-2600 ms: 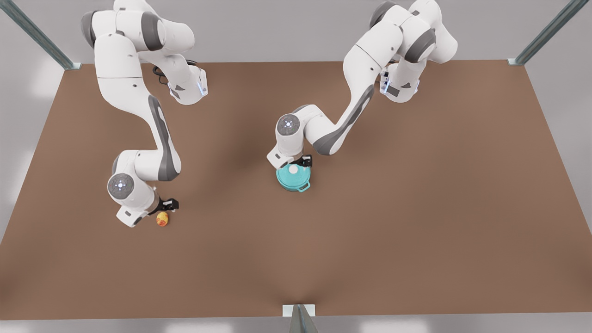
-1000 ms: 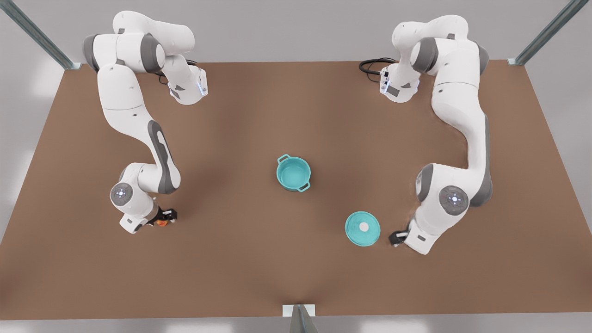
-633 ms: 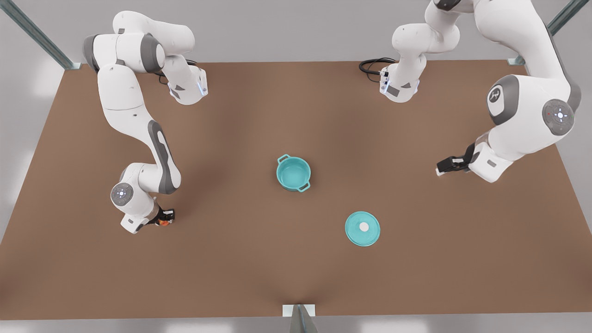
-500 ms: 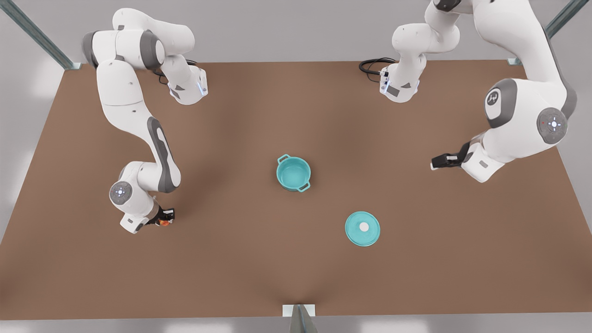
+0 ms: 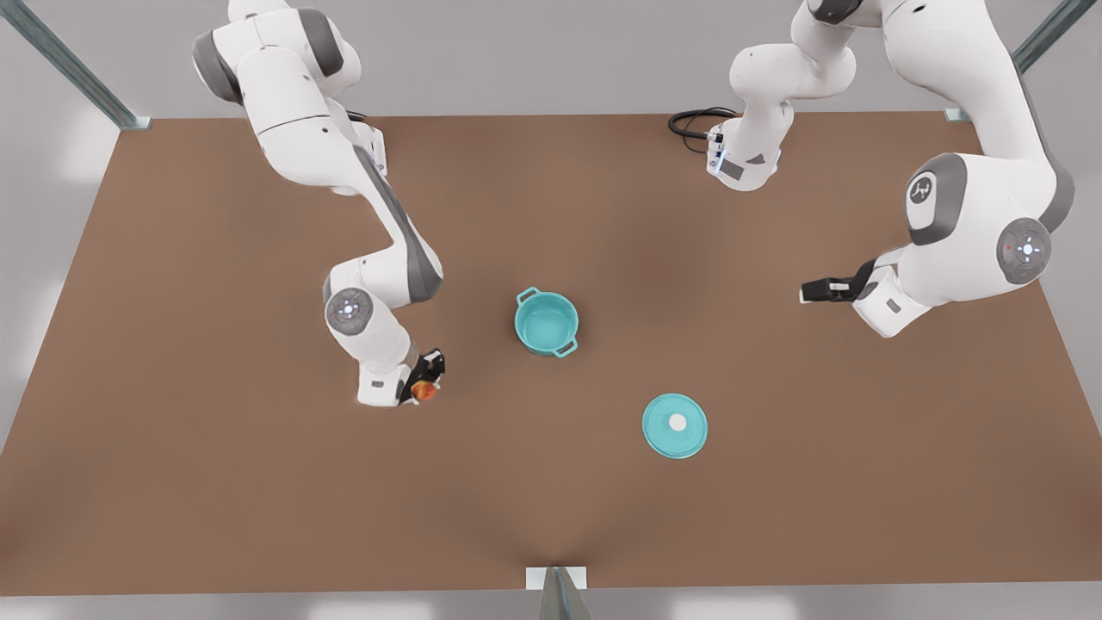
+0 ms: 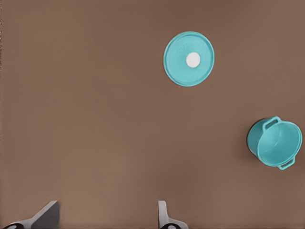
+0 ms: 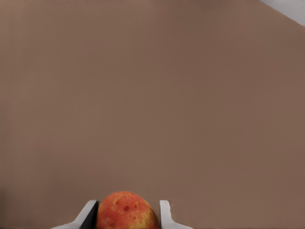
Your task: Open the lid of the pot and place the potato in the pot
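Note:
The teal pot (image 5: 546, 322) stands open at the table's middle, its inside bare. The pot lid (image 5: 675, 424) lies flat on the table nearer the front edge, white knob up, apart from the pot. My right gripper (image 5: 426, 383) hangs to the front view's left of the pot, shut on the potato (image 5: 423, 391); the potato (image 7: 126, 212) sits between the fingers (image 7: 164, 212). My left gripper (image 5: 811, 293) hovers high at the front view's right, open and holding nothing. From there the lid (image 6: 188, 58) and the pot (image 6: 276, 143) lie far below the left gripper (image 6: 107, 214).
A brown table (image 5: 258, 499) carries everything. Both arm bases (image 5: 742, 164) stand at its far edge, with a black cable (image 5: 689, 125) beside one. Metal frame posts (image 5: 558, 594) rise at the corners and at the front edge's middle.
The lid came off the pot and was laid on the table; the left gripper let go and rose away. The right gripper closed on the potato and carried it toward the pot.

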